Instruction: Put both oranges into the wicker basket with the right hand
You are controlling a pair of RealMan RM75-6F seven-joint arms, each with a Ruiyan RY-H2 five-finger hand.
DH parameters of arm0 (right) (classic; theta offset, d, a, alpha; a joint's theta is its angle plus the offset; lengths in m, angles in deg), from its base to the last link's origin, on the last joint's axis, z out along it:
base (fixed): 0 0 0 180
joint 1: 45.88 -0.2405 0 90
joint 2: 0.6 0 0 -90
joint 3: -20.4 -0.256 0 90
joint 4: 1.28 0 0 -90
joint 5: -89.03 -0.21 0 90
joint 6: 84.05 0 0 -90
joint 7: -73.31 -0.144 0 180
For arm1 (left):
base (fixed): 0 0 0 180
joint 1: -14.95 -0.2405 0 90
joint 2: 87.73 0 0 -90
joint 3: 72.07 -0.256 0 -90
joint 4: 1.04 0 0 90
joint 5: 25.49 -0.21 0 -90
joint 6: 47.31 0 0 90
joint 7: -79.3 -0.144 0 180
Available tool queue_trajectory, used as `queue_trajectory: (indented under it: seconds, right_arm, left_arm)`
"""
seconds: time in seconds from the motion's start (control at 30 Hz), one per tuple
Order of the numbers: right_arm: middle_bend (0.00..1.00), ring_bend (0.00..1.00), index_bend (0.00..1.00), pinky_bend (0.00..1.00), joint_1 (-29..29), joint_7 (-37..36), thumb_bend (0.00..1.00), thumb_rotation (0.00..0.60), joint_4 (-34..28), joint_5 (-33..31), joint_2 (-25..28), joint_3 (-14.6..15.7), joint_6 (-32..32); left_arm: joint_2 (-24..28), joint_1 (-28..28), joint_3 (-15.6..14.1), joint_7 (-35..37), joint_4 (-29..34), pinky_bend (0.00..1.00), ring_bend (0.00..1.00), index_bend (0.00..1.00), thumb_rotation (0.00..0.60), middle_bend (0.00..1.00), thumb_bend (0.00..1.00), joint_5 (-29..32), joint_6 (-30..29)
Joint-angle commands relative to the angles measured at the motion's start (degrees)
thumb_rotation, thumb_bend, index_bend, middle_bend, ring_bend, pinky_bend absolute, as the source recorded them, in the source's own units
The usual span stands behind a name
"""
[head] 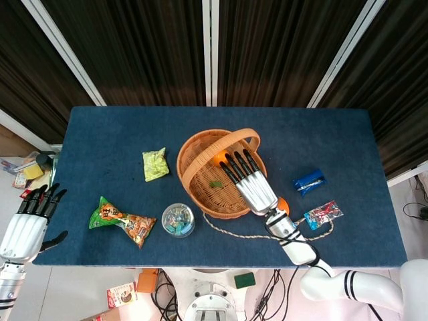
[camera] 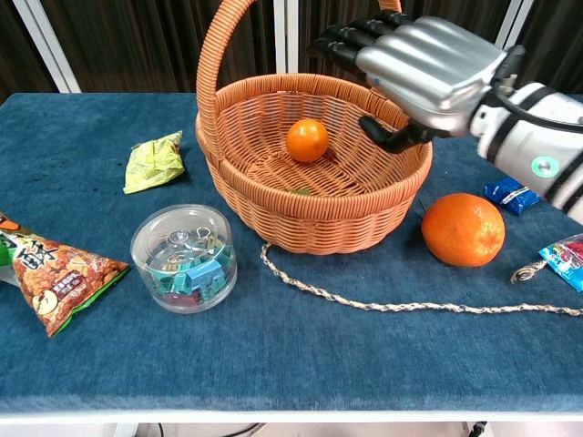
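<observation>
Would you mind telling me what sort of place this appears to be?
Probably a robot lab's test station: a blue-covered table set against dark vertical blinds, with loose cables and boxes on the floor underneath.

Below the silver, black-fingered right hand [camera: 428,68], an orange [camera: 307,139] glows against tan wicker basket [camera: 314,214] (blue table [camera: 273,346]).
</observation>
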Motion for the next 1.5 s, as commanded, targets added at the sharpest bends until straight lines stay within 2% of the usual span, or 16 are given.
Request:
queue_trajectory:
  seconds: [0.03, 0.2, 0.27, 0.37, 0.53, 0.67, 0.77, 0.83, 1.5]
  right_arm:
    - [0.05, 0.0, 0.07, 0.06, 3.03, -3.9, 0.6, 0.6, -2.18, 4.43, 4.34, 3.54, 3.84]
    - [0.1, 0.0, 0.13, 0.12, 8.04, -12.01, 0.5, 0.6, -2.23, 12.28, 11.04, 9.12, 11.24]
    - [0.15, 0.04, 0.18, 0.19, 9.97, -15.72, 0.46, 0.6, -0.19, 14.64, 12.69, 11.01, 14.07]
    - [0.2, 0.07, 0.19, 0.21, 12.09, -18.87, 0.42, 0.6, 2.26, 15.27, 14.19, 12.93, 15.35]
    - [0.18, 0.07, 0.19, 0.2, 14.36, -22.16, 0.3, 0.6, 5.48, 13.66, 14.95, 14.73, 14.03]
    - [0.13, 0.05, 0.17, 0.13, 15.36, -24.54, 0.26, 0.6, 8.35, 11.96, 14.5, 15.2, 11.97]
    - [0.03, 0.0, 0.04, 0.05, 15.52, -24.86, 0.22, 0.6, 8.36, 9.57, 14.34, 15.37, 8.53]
    - [0.0, 0.0, 0.0, 0.02, 15.44, -25.52, 0.21, 0.6, 7.79, 8.79, 14.09, 15.43, 6.94]
    - [0.0, 0.0, 0.0, 0.04, 15.33, -33.93, 0.24, 0.6, 16.48, 9.55, 4.52, 14.31, 3.67]
  left_arm:
    - [-0.07, -0.05, -0.05, -0.24, 0.09, 0.11, 0.0, 0.1, 0.6, 0.02, 0.13, -0.13, -0.11]
    - [-0.25, -0.25, -0.17, -0.8, 0.31, 0.11, 0.0, 0.1, 0.6, 0.02, 0.13, -0.38, -0.45]
    - [-0.33, -0.25, -0.25, -1.1, 0.42, 0.11, 0.0, 0.1, 0.6, 0.02, 0.13, -0.5, -0.39]
    - [-0.46, -0.22, -0.33, -1.54, 0.56, 0.11, 0.0, 0.1, 0.6, 0.02, 0.13, -0.58, -0.23]
    - [-0.58, -0.25, -0.43, -1.99, 0.72, 0.11, 0.0, 0.1, 0.6, 0.02, 0.13, -0.68, -0.16]
    - [-0.45, -0.3, -0.41, -1.63, 0.66, 0.11, 0.0, 0.1, 0.6, 0.02, 0.13, -0.67, -0.31]
    - [-0.38, -0.2, -0.37, -1.44, 0.64, 0.11, 0.0, 0.1, 0.6, 0.02, 0.13, -0.55, -0.08]
    - [-0.34, -0.15, -0.42, -1.39, 0.61, 0.11, 0.0, 0.1, 0.6, 0.03, 0.13, -0.6, 0.01]
    - [-0.22, -0.19, -0.54, -0.88, 0.36, 0.11, 0.0, 0.1, 0.6, 0.02, 0.13, -0.95, -0.22]
